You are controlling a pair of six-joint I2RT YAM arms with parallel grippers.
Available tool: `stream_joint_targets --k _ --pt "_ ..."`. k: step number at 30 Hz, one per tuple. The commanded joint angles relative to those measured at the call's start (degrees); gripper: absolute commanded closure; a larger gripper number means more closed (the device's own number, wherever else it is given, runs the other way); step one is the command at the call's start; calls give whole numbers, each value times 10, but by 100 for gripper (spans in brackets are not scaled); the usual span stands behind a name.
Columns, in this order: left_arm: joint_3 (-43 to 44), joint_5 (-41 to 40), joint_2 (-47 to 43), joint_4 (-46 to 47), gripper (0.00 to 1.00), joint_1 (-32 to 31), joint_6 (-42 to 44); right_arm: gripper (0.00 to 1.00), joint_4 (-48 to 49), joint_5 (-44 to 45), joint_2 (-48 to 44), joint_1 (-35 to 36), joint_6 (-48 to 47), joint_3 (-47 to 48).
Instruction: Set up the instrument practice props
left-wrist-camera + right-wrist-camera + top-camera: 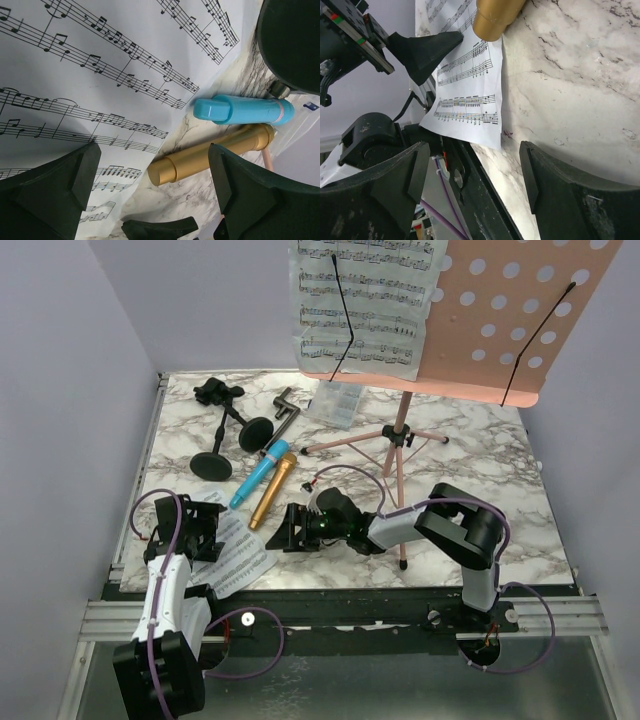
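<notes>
The pink perforated music rack (500, 320) stands on rose-gold tripod legs (400, 440) at the back right, with one white music page (365, 300) clipped on it. A second music page (235, 555) lies flat at the front left. It also shows in the left wrist view (75, 75) and the right wrist view (470, 95). The blue microphone (258, 478) and the gold microphone (272, 492) lie side by side beside it. Two black round-based poles (215, 455) lie at the back left. My left gripper (200, 530) is open over the loose page. My right gripper (295, 530) is open and empty, low near the page's right edge.
A small clear plastic box (338, 400) and a grey metal fitting (285, 405) lie at the back centre. The table's near edge and its metal rail (350, 605) run just below both grippers. White walls close in the left, back and right sides.
</notes>
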Motion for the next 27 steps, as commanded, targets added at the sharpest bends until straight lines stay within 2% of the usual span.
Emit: stream_joint_targets --k 1,5,13,18,23,27 --pt "2 -16 11 -64 1 -4 16 20 -28 46 5 7 3 11" --pt "4 -13 11 -60 1 -7 21 27 -15 28 10 8 -29 -4" --pt "2 43 8 -57 1 -7 10 28 -26 -21 27 8 -59 -8" --pt "13 60 -5 -79 1 -7 3 29 -59 -32 53 10 -62 24" --pt "-1 103 -7 -79 1 -7 -35 41 -65 -55 83 13 -71 66" --pt "-6 105 -17 -79 1 -7 -42 52 -70 -67 97 16 -69 86"
